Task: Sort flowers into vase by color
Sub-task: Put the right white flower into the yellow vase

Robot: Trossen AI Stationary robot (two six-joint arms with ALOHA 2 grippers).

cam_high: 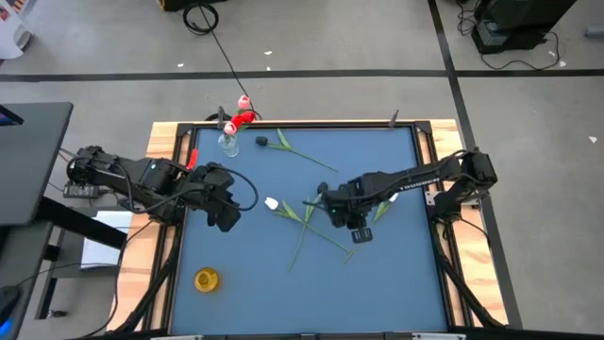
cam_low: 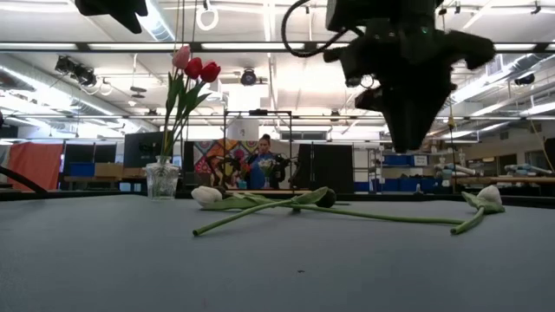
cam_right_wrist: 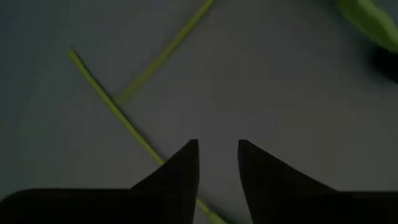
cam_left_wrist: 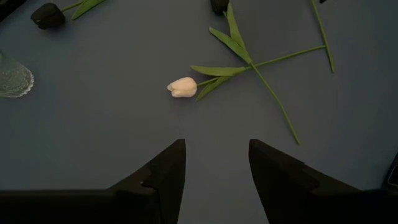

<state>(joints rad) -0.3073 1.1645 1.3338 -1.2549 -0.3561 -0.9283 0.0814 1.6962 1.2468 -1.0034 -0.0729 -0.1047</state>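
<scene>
A clear glass vase (cam_high: 227, 143) (cam_low: 162, 180) stands near the table's far left and holds red and pink tulips (cam_low: 194, 68). A white tulip (cam_high: 272, 203) (cam_left_wrist: 182, 87) lies mid-table, its stem crossing other green stems (cam_high: 311, 227). A dark tulip (cam_high: 261, 142) (cam_left_wrist: 46, 15) lies beside the vase. A second white head (cam_low: 490, 197) lies under the right arm. My left gripper (cam_high: 226, 215) (cam_left_wrist: 216, 152) hovers open to the left of the white tulip. My right gripper (cam_high: 321, 201) (cam_right_wrist: 218, 149) hangs open above the crossed stems (cam_right_wrist: 118, 112), clear of them in the low view (cam_low: 408, 139).
A small yellow vase (cam_high: 206, 279) stands near the table's near left corner. The blue mat (cam_high: 396, 274) is framed by wooden edges (cam_high: 160, 142). A person (cam_low: 263, 165) shows in the room far beyond the table.
</scene>
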